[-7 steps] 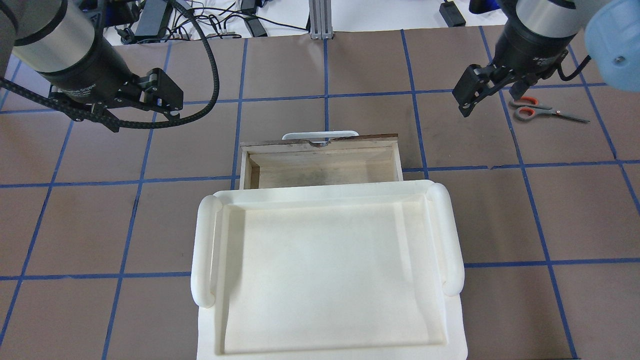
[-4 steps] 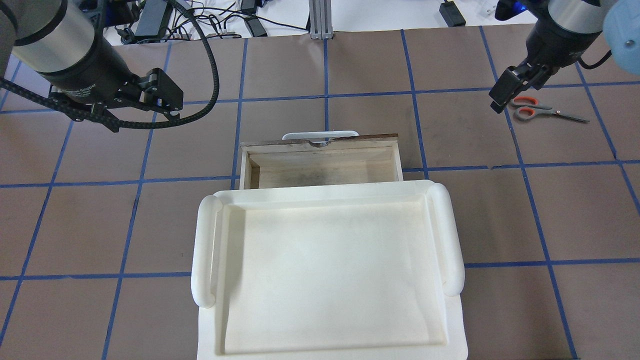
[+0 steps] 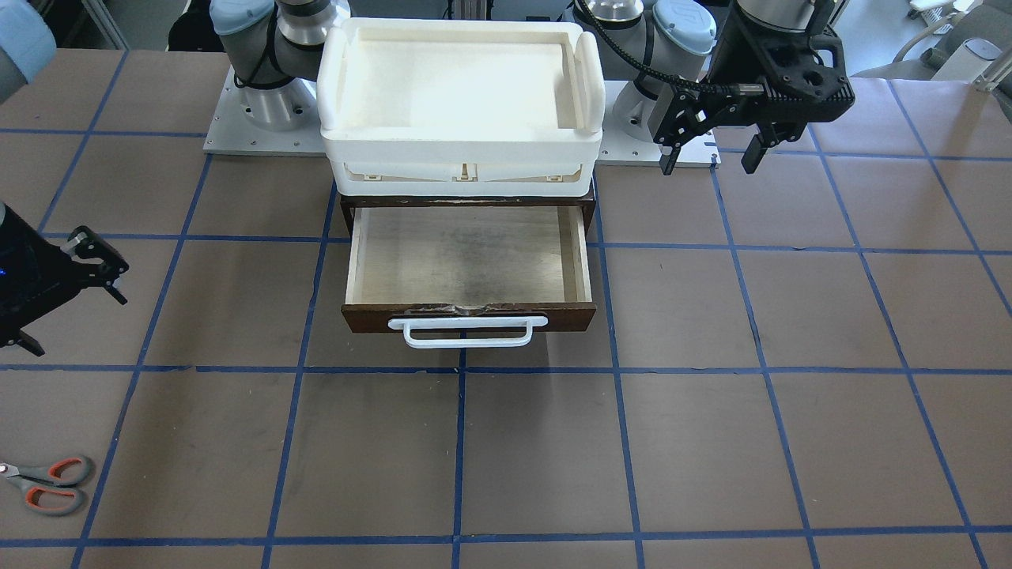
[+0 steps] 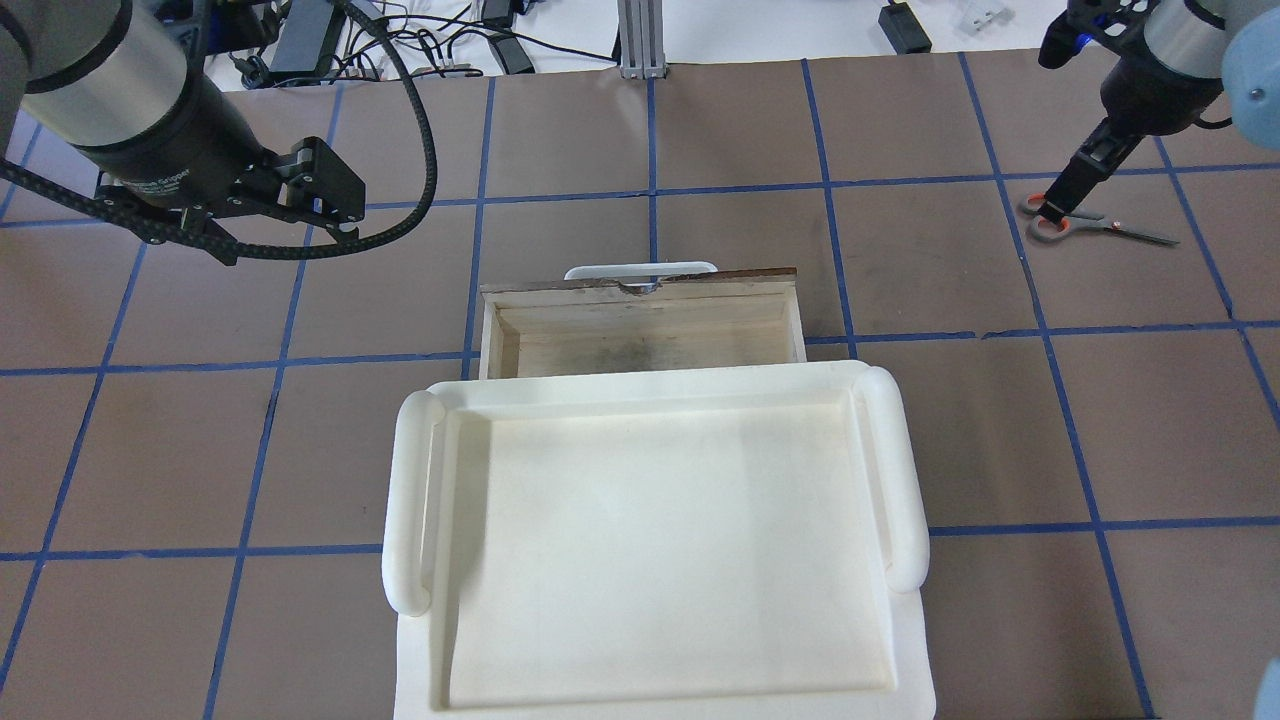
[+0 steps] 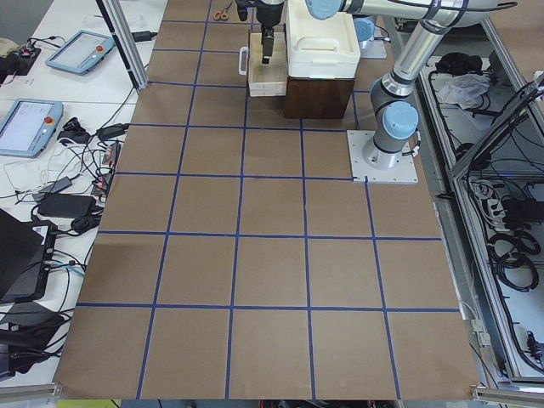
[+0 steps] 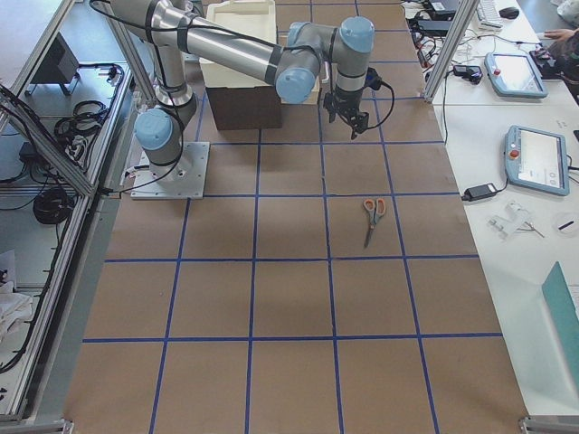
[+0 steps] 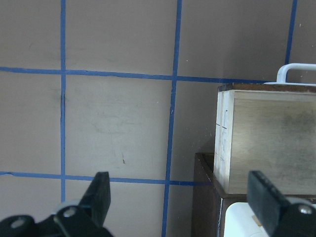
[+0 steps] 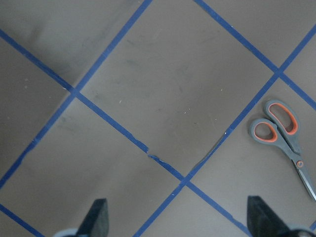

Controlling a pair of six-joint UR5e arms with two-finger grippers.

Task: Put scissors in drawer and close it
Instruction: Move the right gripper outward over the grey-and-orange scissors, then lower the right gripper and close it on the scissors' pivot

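The scissors (image 4: 1095, 224), grey handles lined orange-red, lie flat on the table at the far right; they also show in the front view (image 3: 49, 482) and the right wrist view (image 8: 282, 132). The dark brown drawer (image 4: 640, 335) is pulled open and empty, with its white bar handle (image 3: 466, 332) at the front. My right gripper (image 8: 180, 219) is open, held above the table, the scissors ahead and to its right. In the overhead view it (image 4: 1058, 200) overlaps the handles. My left gripper (image 4: 330, 195) is open and empty, left of the drawer (image 7: 266, 138).
A white plastic bin (image 4: 420, 500) sits on top of the drawer's cabinet, empty. The table is brown with blue tape grid lines. Cables and power bricks (image 4: 420, 40) lie past the far edge.
My right gripper has moved right and away from the drawer, from the grid line left of the scissors to over their handles. The left arm, scissors and drawer have not moved.
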